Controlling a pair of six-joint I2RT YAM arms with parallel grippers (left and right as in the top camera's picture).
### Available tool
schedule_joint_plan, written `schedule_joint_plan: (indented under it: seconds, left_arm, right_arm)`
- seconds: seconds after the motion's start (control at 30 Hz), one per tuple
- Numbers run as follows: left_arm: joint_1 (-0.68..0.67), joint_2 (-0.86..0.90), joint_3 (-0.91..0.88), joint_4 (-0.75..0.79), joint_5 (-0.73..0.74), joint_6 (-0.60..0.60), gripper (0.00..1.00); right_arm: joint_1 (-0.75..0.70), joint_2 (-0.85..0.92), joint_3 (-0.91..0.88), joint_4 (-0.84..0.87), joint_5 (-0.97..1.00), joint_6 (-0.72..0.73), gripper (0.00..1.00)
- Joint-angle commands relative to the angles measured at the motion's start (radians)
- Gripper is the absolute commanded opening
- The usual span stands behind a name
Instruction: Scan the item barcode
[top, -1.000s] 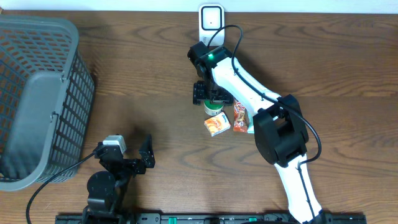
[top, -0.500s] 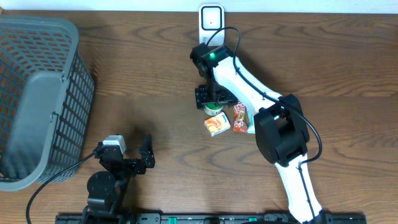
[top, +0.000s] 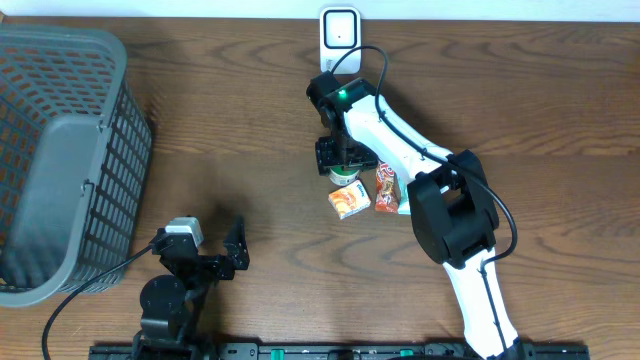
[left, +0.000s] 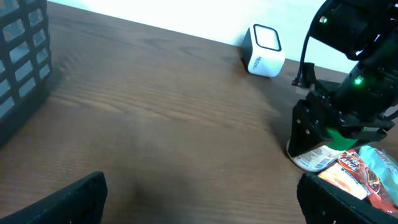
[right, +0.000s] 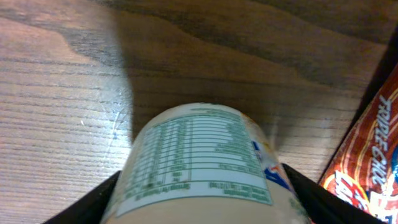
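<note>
Straddling the pale cup (right: 199, 155), the right gripper (top: 345, 157) has a dark finger (right: 87, 208) at each flank, spread to its width; whether they press it or merely sit beside it cannot be told. Cup sits on the table (top: 520, 90), just beside an orange carton (top: 349, 200) and a red packet (top: 387, 185), white scanner (top: 339, 30) beyond; left gripper (left: 202, 196) well apart, fingers spread wide, nothing between.

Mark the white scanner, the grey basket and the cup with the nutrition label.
white scanner (top: 340, 28): overhead view, on its top face.
grey basket (top: 128, 165): overhead view, on its mesh side wall.
cup (right: 199, 152): right wrist view, on the printed nutrition label.
</note>
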Motion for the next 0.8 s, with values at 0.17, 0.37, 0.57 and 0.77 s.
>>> schedule_joint_plan:
  seconds: [0.17,0.37,0.57,0.77]
  left_arm:
    - [0.002,-0.007,-0.013,-0.032,0.013,-0.009,0.98]
    - [0.002,-0.007,-0.013,-0.032,0.013,-0.009,0.98]
    - [0.002,-0.007,-0.013,-0.032,0.013,-0.009,0.98]
    - [0.002,-0.007,-0.013,-0.032,0.013,-0.009,0.98]
  right_arm:
    - [-0.006,0.011,-0.033,-0.012,-0.004,-0.007,0.64]
    - [-0.008,0.010,-0.031,-0.018,-0.008,-0.008,0.63]
    - [-0.010,0.010,-0.021,-0.040,-0.024,-0.008,0.58]
    - [-0.019,0.008,-0.020,-0.044,-0.030,-0.016,0.57]
